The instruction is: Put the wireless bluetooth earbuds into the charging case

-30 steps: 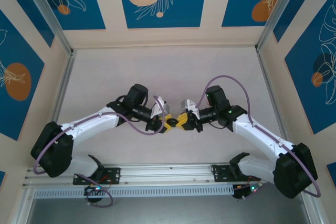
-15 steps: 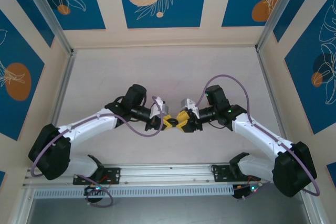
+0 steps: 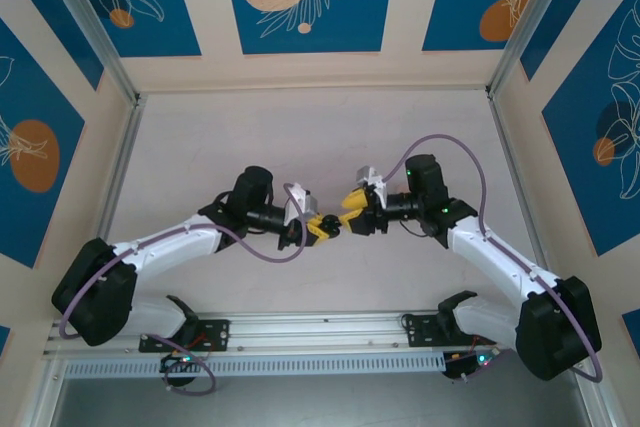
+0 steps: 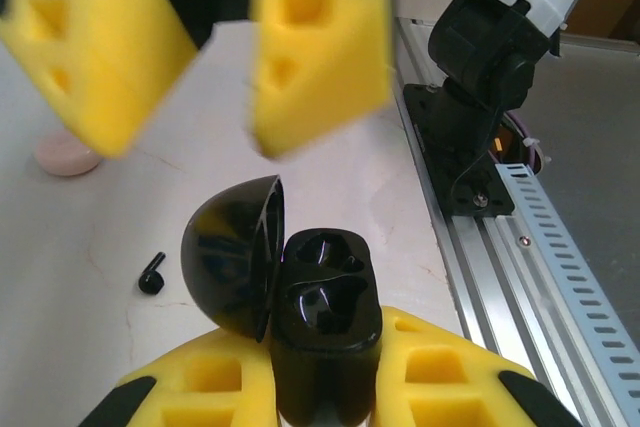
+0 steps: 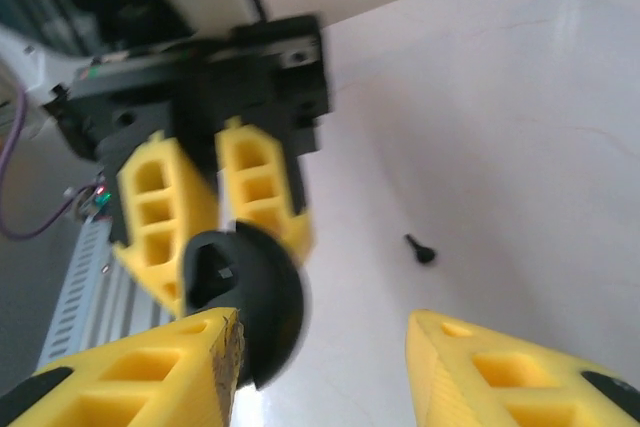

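My left gripper (image 4: 322, 342) is shut on a black charging case (image 4: 325, 292), held upright off the table. Its round lid (image 4: 232, 252) hangs open to the left, and both sockets look empty. My right gripper (image 5: 320, 327) stands open with nothing between its fingers, just beyond the case; its blurred yellow fingers (image 4: 320, 57) fill the top of the left wrist view. In the top view the left gripper (image 3: 322, 227) and right gripper (image 3: 350, 209) nearly meet at mid-table. One black earbud (image 4: 152, 274) lies on the table; in the right wrist view the same earbud (image 5: 420, 249) lies beyond the case lid (image 5: 250, 302).
A pale pink case (image 4: 67, 155) sits closed on the table, farther out on the left. The aluminium rail (image 4: 540, 247) with the right arm's base (image 4: 485, 67) runs along the table's near edge. Walls close in the white table (image 3: 320, 137) on three sides.
The right gripper has opened and moved farther out, away from the case. The left gripper has closed tighter on the case.
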You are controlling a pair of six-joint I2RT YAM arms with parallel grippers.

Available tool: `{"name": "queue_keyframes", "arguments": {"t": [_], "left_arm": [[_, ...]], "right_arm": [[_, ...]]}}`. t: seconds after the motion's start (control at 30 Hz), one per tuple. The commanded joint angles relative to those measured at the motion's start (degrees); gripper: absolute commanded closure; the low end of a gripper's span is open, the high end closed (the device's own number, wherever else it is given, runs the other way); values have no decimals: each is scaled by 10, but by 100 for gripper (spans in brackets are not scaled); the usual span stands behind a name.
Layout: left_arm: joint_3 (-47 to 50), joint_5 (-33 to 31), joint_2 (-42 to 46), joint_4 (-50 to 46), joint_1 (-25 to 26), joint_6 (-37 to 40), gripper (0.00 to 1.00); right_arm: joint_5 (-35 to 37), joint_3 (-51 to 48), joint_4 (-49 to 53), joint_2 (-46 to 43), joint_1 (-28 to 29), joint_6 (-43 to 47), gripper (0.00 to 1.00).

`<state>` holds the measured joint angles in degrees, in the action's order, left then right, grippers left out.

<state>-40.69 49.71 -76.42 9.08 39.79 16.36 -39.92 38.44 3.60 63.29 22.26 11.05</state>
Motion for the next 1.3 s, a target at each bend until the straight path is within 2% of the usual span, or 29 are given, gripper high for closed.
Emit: {"name": "queue_keyframes", "arguments": {"t": [0.0, 0.47, 0.7, 1.0, 1.27], "left_arm": [[11, 23, 14, 35, 2, -16, 83], [50, -6, 12, 132, 2, -61, 83], [50, 21, 1, 159, 2, -65, 82], [50, 33, 6, 161, 5, -49, 82], [51, 34, 8, 155, 10, -36, 82]], "right_arm": [[6, -7, -29, -6, -21, -45, 53], [-39, -29, -5, -61, -24, -57, 52], [-108, -17, 17, -14, 8, -76, 49], [-151, 14, 13, 55, 24, -91, 47], [-184, 26, -16, 85, 25, -103, 58]]}}
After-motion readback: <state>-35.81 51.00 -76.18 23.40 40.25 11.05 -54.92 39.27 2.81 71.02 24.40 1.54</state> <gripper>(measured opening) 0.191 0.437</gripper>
